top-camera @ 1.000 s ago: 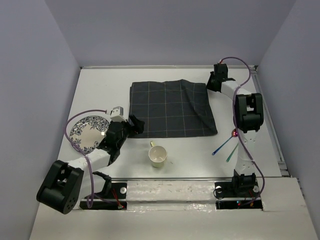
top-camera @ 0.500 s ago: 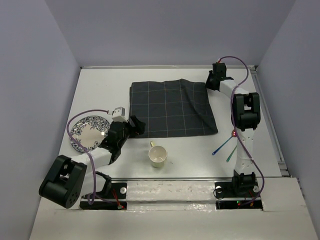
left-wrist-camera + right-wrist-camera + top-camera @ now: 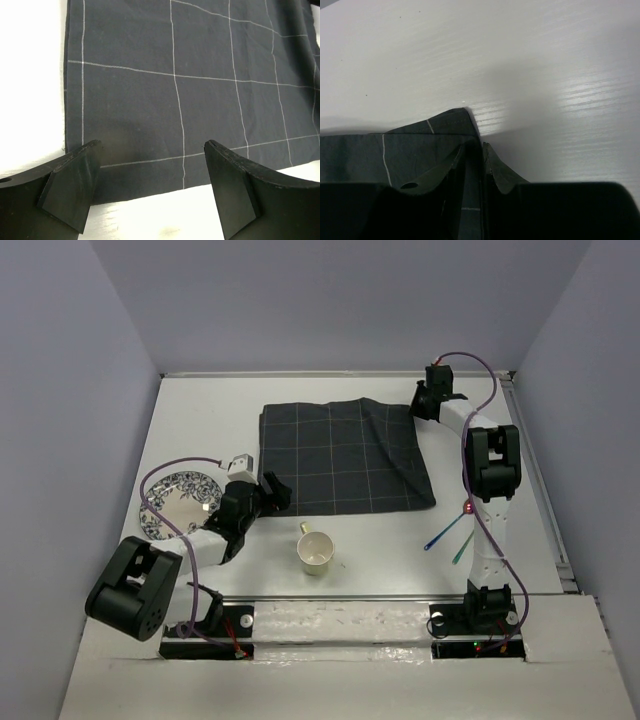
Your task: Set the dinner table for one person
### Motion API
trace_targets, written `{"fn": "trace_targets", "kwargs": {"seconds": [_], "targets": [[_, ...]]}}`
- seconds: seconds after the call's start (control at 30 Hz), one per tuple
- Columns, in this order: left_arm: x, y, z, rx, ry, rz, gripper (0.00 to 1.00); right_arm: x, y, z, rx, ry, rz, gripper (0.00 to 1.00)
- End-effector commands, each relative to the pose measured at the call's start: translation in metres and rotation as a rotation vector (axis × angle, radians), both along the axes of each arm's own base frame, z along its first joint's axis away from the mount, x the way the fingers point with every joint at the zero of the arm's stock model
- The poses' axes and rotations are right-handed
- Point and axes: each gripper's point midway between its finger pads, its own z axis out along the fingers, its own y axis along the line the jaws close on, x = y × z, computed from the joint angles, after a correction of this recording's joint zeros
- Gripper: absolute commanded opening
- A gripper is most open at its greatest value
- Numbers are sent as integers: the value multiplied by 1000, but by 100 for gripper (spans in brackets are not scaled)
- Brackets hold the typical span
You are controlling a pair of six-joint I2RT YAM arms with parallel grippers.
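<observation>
Top view: the left gripper [image 3: 272, 490] is at the near-left corner of the cloth [image 3: 340, 455], and the right gripper [image 3: 424, 403] is at its far-right corner. The dinner table [image 3: 200, 410] lies beneath both.

Left wrist: fingers [image 3: 75, 185] spread apart, cloth directly ahead.

Right wrist: fingers [image 3: 495, 172] pinch the cloth corner.

left gripper [image 3: 152, 150] jaws spread wide, tips low over the near edge of the dark cloth [image 3: 200, 75]; can't tell if they touch it. Cloth lies flat with thin pale grid lines, and its left and near edges are in frame. White dinner table [image 3: 30, 75] shows along the left and along the bottom between the tips.
</observation>
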Motion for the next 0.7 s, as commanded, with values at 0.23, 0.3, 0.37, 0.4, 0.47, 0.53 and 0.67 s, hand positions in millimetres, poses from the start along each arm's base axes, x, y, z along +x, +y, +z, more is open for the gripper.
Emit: {"fn": "trace_targets", "kwargs": {"seconds": [0.23, 0.3, 0.37, 0.4, 0.47, 0.53, 0.67], "targets": [[15, -5, 14, 6, -46, 4, 94, 18, 6, 32, 28, -84, 24, 20], [15, -4, 13, 8, -42, 5, 94, 20, 4, 36, 15, -93, 19, 11], [15, -4, 10, 14, -35, 6, 94, 20, 2, 40, 6, -100, 15, 7], [16, -4, 9, 18, -28, 9, 94, 21, 1, 41, -3, -103, 13, 6], [16, -3, 5, 25, -16, 10, 94, 21, -1, 44, -12, -110, 10, 0], [17, -4, 3, 27, -8, 10, 94, 21, -1, 47, -17, -113, 14, 0], [16, -3, 1, 31, -2, 14, 94, 21, 0, 45, -14, -112, 16, 0]]}}
